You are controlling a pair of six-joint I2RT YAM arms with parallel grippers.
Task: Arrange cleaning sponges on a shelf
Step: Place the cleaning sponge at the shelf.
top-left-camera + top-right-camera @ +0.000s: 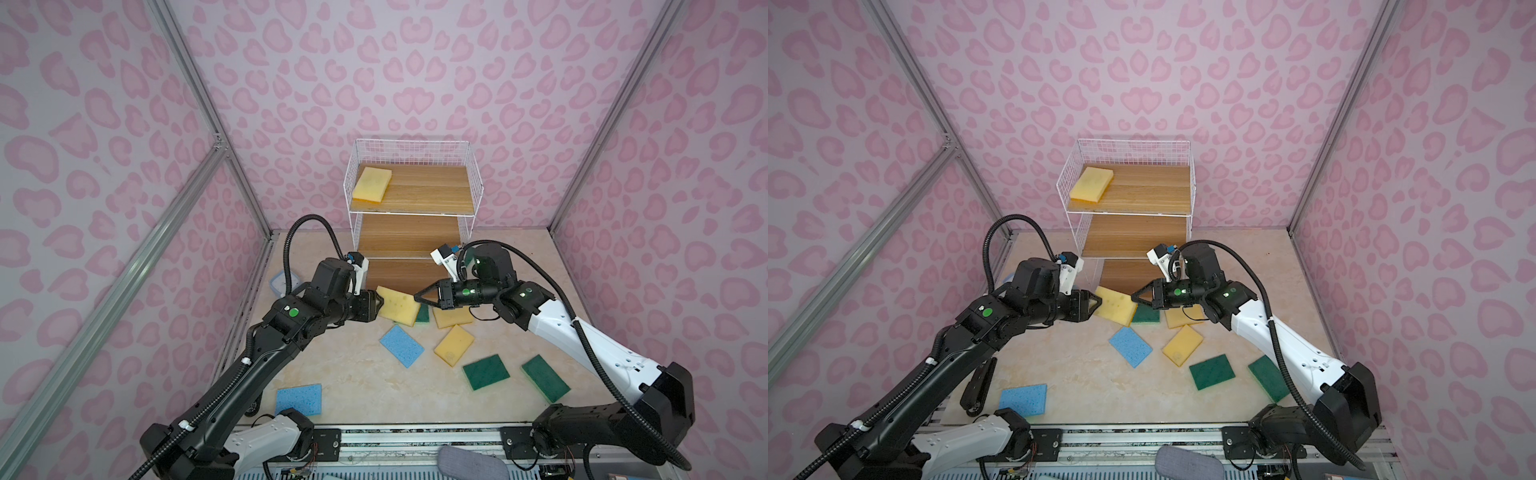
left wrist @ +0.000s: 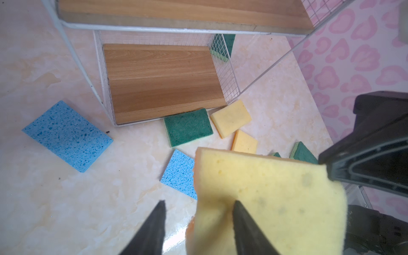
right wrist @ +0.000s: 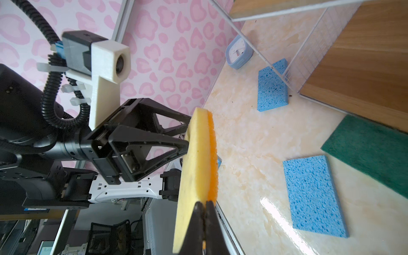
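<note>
My right claw point(image 3: 204, 212) pinches the sponge point(image 3: 194, 167) by one edge — left claw point(image 2: 198, 202) spread; soft foam may slip free en route to the shelf point(image 1: 432, 187).

small light-blue clock point(image 3: 239, 52) on the pale marbled tabletop point(image 1: 353, 374), near the pink-patterned side wall point(image 1: 415, 62)

Two cameras sit side by side high above the table's point(image 1: 361, 386) near edge, looking down and forward to the shelf point(image 1: 409, 195) at the far edge, sharing nearly the whole scene. Each wrist camera looks out from close in, and both catch the same yellow sponge point(image 2: 265, 187) and the shelf's bottom board point(image 2: 161, 81).
</note>
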